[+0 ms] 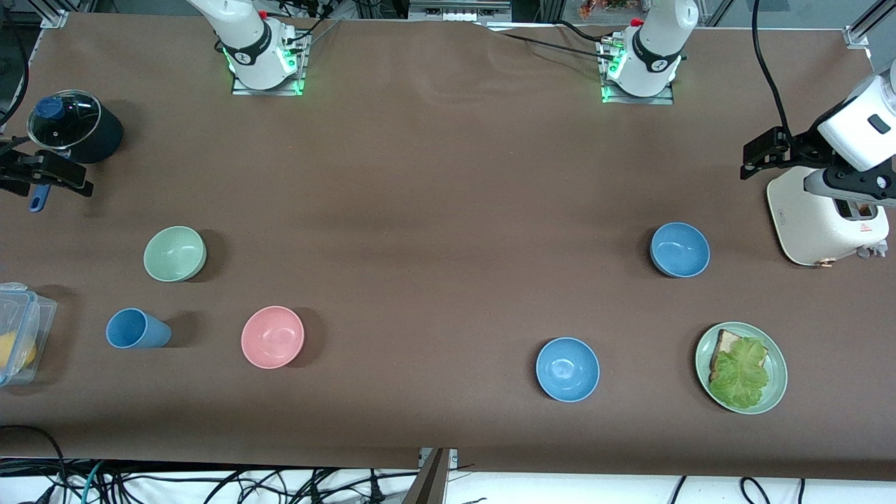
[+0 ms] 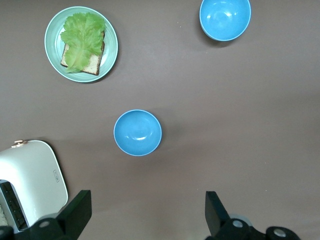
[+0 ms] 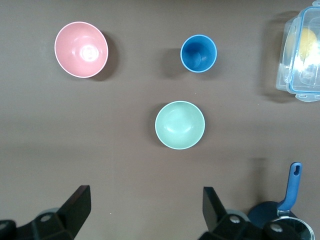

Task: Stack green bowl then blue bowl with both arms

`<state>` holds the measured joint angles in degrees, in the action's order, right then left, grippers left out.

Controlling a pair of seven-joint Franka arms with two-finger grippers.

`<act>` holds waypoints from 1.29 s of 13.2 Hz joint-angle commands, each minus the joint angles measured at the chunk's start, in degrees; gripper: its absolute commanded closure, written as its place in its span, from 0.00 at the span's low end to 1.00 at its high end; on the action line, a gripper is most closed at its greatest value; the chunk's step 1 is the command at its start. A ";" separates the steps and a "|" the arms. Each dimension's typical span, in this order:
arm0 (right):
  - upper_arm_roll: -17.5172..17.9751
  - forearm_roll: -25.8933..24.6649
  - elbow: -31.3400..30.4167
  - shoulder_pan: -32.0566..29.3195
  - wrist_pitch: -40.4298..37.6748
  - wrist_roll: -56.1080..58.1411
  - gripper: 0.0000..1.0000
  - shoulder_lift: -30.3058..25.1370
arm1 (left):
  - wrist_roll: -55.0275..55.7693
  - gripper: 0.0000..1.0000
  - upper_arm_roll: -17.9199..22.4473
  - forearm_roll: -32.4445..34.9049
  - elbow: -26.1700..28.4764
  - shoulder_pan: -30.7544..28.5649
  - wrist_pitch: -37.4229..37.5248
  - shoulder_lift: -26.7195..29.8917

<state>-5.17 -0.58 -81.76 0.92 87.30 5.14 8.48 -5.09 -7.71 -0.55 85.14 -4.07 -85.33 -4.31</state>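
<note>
The right gripper (image 1: 42, 175) hangs in the air with its fingers spread wide and nothing between them, over the table beside the dark lidded pot (image 1: 73, 129) at the right arm's end. The left gripper (image 1: 770, 150) is likewise spread wide and empty, up in the air next to the white toaster (image 1: 826, 217) at the left arm's end. Neither touches a bowl, so the work looks to be at its very start, with the first reach not yet made.

Taking the pink bowl (image 1: 272, 337) as the landmark: the green bowl (image 1: 174, 253) sits farther from the front camera than it, toward the right arm's end, well apart from it. The blue cup (image 1: 136, 329) stands beside the pink bowl, closer to the right arm's end. The muted blue bowl (image 1: 679, 249) lies well apart from the pink bowl toward the left arm's end, farther from the camera, near the toaster. A brighter blue bowl (image 1: 567, 369) lies slightly nearer the camera than the pink one, with the plate of bread and lettuce (image 1: 775, 364) beside it.

The next move, as I judge it, calls for the right gripper to come down over the green bowl's rim, one finger inside and one outside. The left gripper must pick the muted bowl, not its brighter twin.
</note>
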 commanded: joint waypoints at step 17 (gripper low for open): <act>0.77 -0.13 -0.68 -1.01 0.85 0.39 0.01 -0.57 | 0.35 0.00 -0.11 -0.33 -1.03 0.11 1.48 0.35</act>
<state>-5.01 -0.58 -81.76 0.78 87.47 5.11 8.50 -5.09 -7.71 -0.55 85.14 -4.05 -85.11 -4.21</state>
